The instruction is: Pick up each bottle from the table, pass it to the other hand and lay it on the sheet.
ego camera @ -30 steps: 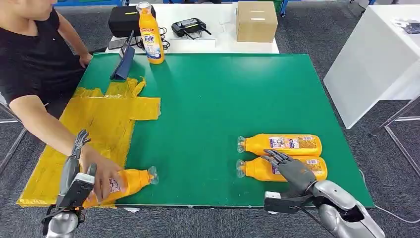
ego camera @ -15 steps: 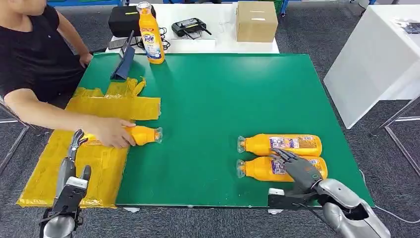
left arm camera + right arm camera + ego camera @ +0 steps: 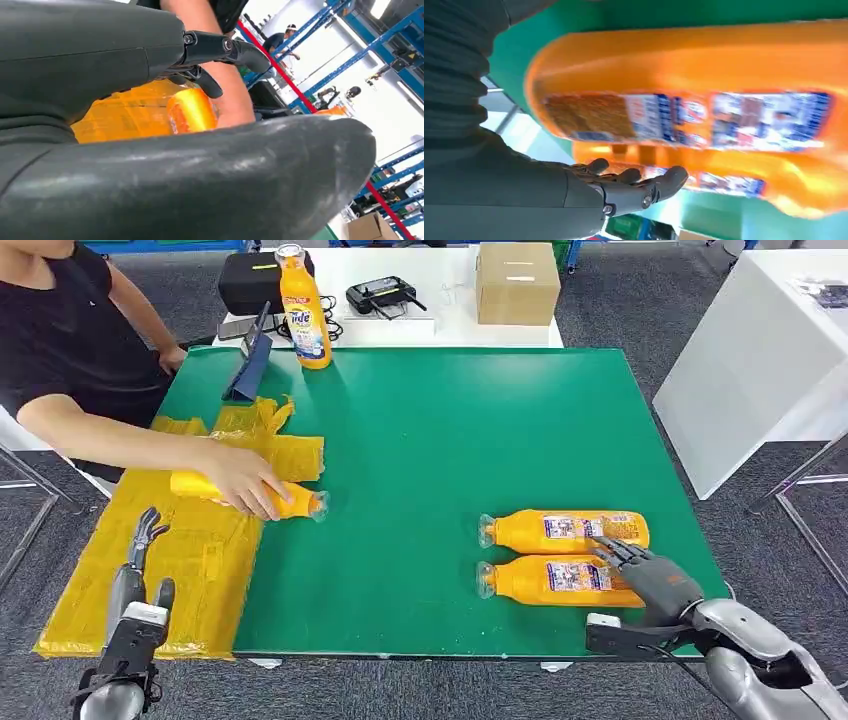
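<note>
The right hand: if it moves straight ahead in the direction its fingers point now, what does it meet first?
Most likely the nearer orange bottle: the right hand is at its base end, fingers reaching over it. Whether they touch it already is unclear.

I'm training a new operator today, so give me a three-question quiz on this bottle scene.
1. True or false: the right hand has lifted a bottle clear of the green table.
2. How many orange bottles lie side by side near the right hand?
3. Who holds the bottle at the yellow sheet? A) left hand B) a person's hand C) nobody

Key: 1 false; 2 two; 3 B.
</note>
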`<act>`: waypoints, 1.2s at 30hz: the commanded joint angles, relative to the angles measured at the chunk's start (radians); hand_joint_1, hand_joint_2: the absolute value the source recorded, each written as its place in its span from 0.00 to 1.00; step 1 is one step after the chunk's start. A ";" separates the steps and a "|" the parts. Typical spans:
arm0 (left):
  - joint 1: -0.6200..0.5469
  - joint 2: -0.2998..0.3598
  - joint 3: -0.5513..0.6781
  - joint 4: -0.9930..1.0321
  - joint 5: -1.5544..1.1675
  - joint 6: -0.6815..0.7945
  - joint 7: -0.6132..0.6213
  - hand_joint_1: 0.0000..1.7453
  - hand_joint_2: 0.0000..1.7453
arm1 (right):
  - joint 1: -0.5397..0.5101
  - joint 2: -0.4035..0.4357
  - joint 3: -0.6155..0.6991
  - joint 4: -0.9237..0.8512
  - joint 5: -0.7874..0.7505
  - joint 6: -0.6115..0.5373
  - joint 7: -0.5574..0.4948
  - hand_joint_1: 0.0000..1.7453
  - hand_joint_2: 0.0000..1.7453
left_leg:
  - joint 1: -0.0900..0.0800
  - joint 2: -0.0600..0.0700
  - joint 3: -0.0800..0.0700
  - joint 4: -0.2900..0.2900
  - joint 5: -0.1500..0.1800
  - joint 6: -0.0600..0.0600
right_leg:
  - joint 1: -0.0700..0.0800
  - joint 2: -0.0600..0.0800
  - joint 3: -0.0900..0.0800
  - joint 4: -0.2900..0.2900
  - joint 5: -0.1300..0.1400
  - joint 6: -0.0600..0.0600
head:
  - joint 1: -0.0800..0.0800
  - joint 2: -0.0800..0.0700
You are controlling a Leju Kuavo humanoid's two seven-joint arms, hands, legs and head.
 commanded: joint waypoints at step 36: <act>-0.276 0.023 -0.186 0.284 0.229 -0.149 0.064 0.00 0.00 | 0.099 0.355 -0.023 0.658 -0.135 -0.208 -0.118 1.00 1.00 | 0.033 0.027 0.035 0.032 -0.030 0.008 | 0.035 0.018 0.037 -0.011 -0.001 0.009 | 0.003 0.000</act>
